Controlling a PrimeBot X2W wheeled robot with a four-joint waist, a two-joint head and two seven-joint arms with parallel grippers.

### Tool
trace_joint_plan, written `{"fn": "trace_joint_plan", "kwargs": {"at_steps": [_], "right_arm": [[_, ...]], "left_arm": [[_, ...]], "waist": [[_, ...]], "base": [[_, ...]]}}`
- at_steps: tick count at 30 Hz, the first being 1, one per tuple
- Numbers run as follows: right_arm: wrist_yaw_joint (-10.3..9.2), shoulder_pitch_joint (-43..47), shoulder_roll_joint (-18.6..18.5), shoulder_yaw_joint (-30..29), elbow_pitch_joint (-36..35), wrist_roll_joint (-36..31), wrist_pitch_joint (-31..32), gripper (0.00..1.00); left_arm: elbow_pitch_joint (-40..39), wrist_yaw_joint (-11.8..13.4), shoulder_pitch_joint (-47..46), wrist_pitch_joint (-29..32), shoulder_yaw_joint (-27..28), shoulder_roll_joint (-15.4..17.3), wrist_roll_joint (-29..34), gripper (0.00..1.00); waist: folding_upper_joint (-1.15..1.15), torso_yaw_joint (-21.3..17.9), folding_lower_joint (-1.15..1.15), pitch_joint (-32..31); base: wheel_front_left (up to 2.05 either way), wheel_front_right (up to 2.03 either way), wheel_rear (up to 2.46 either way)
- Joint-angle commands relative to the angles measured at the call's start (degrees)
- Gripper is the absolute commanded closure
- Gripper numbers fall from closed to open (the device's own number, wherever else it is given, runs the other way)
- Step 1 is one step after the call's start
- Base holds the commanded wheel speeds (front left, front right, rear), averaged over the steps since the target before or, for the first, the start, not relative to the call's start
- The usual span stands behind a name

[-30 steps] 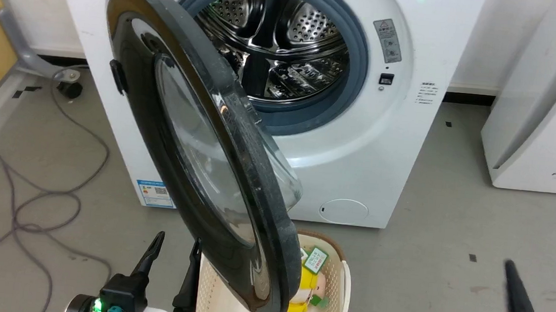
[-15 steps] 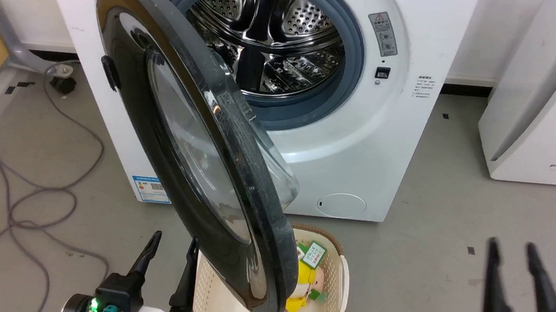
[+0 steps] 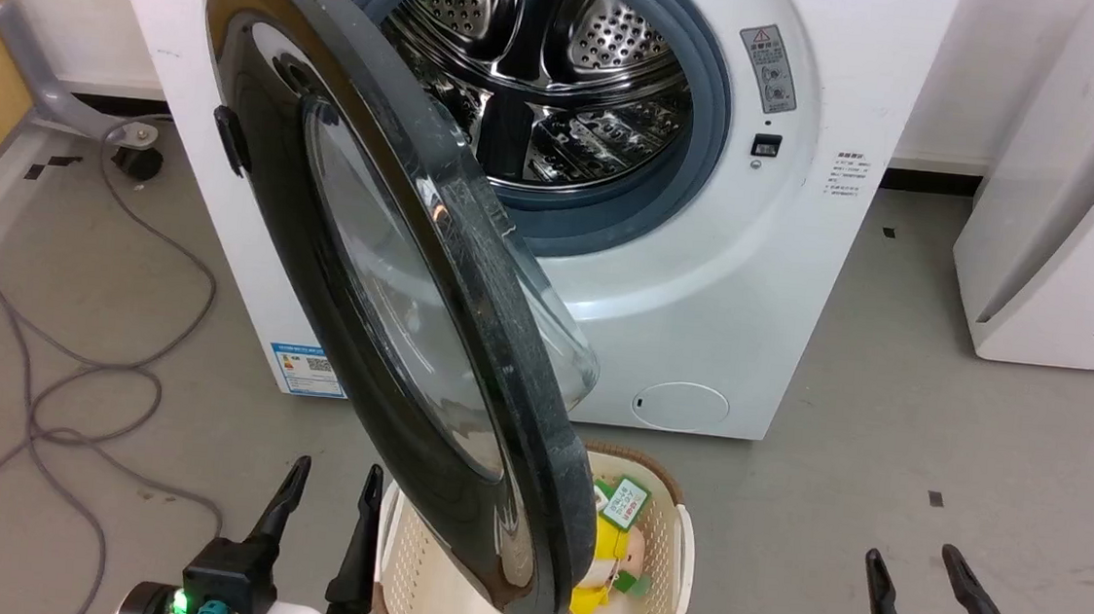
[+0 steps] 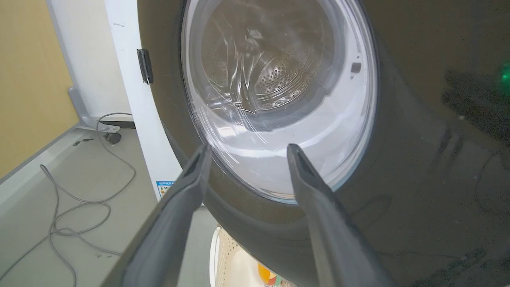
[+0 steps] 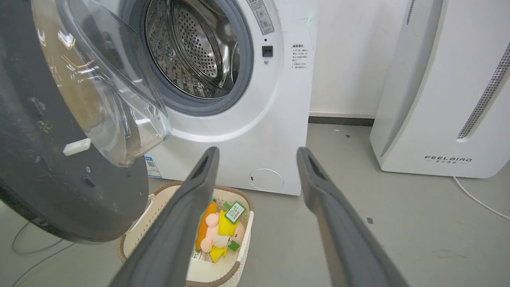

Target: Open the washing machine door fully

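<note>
Bright even light, soft shadows.
Glare on washing machine door [image 3: 392, 295] glass; wrist views curve at edges.

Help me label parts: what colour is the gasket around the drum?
Blue-grey; the gasket shows best in the head view.

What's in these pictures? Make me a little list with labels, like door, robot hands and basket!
door: washing machine door, swung out partway, its lower edge over the basket
machine: white washing machine, no clothes seen in the steel drum
left gripper: open, empty, low by the door's outer face
right gripper: open, empty, over the floor, apart from the door
basket: on the floor, yellow toy inside
floor: grey cable at the left
</note>
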Motion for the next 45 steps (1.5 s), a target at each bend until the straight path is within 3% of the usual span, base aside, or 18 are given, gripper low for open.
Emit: {"fn": "trace_joint_plan", "kwargs": {"at_steps": [1, 2, 3, 4, 11, 19, 32, 38, 45], "right_arm": [[0.03, 0.3, 0.3, -0.2, 0.2, 0.8, -0.5, 0.0], [0.03, 0.1, 0.3, -0.2, 0.5, 1.0, -0.6, 0.0], [0.03, 0.0, 0.3, -0.2, 0.7, 1.1, -0.7, 0.0], [0.03, -0.2, 0.3, -0.2, 0.9, 1.2, -0.8, 0.0], [0.03, -0.7, 0.3, -0.2, 1.7, 2.1, -1.1, 0.0], [0.03, -0.7, 0.3, 0.0, 1.6, 2.6, -1.2, 0.0], [0.03, -0.8, 0.3, 0.3, 1.3, 2.7, -1.0, 0.0], [0.03, -1.0, 0.3, 0.7, 1.9, 2.8, -1.2, 0.0], [0.03, -1.4, 0.3, 0.5, 3.0, 2.9, -1.6, 0.0]], "left_arm": [[0.2, 0.2, -0.5, -0.3, 0.1, 0.1, 0.1, 0.55], [0.2, 0.2, -0.5, -0.3, 0.1, 0.1, 0.1, 0.8], [0.3, 0.2, -0.5, -0.3, 0.2, 0.1, 0.1, 0.97], [0.3, 0.1, -0.5, -0.3, 0.2, 0.0, 0.1, 1.0], [-0.5, 0.1, -0.7, -0.3, 0.2, 0.0, -0.1, 1.0], [-7.4, 1.1, -2.6, -0.3, -0.1, 0.0, -1.5, 1.0], [-36.7, 4.0, -9.9, -0.3, -4.9, 0.0, -2.8, 1.0], [-45.5, 3.7, -11.7, -0.3, -11.9, 0.0, -5.1, 1.0], [-42.9, -0.5, -8.3, 1.4, -29.1, 0.0, -8.5, 1.0]], "waist": [[0.0, 0.0, 0.0, 0.0], [0.0, 0.0, 0.0, 0.0], [0.0, -0.1, 0.0, 0.0], [0.0, -0.1, 0.0, 0.0], [0.0, -0.1, 0.0, -0.2], [0.0, 0.0, 0.0, 0.0], [0.0, -0.3, 0.0, 0.3], [0.0, -0.9, 0.0, 0.6], [0.0, -0.9, 0.0, 1.0]], "base": [[0.0, 0.0, 0.0], [0.0, 0.0, 0.0], [0.0, 0.0, 0.0], [0.0, 0.0, 0.0], [0.0, 0.0, 0.0], [0.0, 0.0, 0.0], [0.0, 0.0, 0.0], [0.0, 0.0, 0.0], [0.0, 0.0, 0.0]]}}
